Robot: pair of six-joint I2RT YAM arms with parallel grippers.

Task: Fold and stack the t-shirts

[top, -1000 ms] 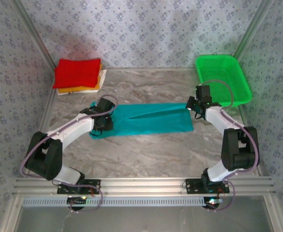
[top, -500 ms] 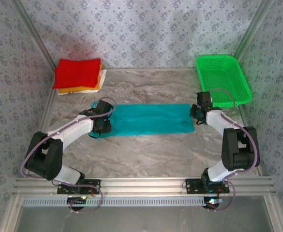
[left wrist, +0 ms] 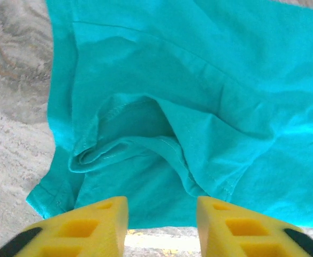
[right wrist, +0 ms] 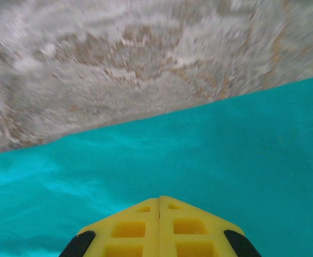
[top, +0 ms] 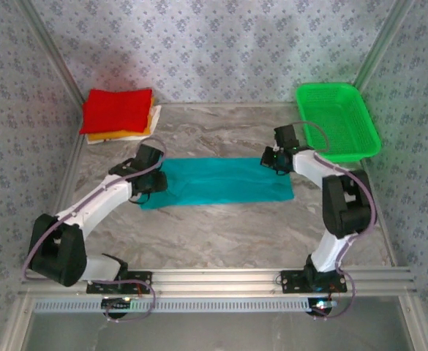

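Teal cloth t-shirt point(top: 217, 181) lies flat on your marbled grey bench point(top: 228, 234).
Your left gripper point(left wrist: 161, 214) hovers over its rumpled end, jaws apart; right gripper point(right wrist: 159, 206) jaws together.

Green mesh basket point(top: 338, 121) off to the right of the right fingers point(right wrist: 124, 230). Grey marbled table point(top: 221, 234) ahead of them, also left of the left fingers point(left wrist: 86, 225). Patterned walls point(top: 214, 44) beyond.

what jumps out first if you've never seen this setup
A teal t-shirt lies as a long strip across the table, the left gripper open at its left end, the right gripper shut over its right end. A red-topped stack of folded shirts sits far left, a green basket far right.
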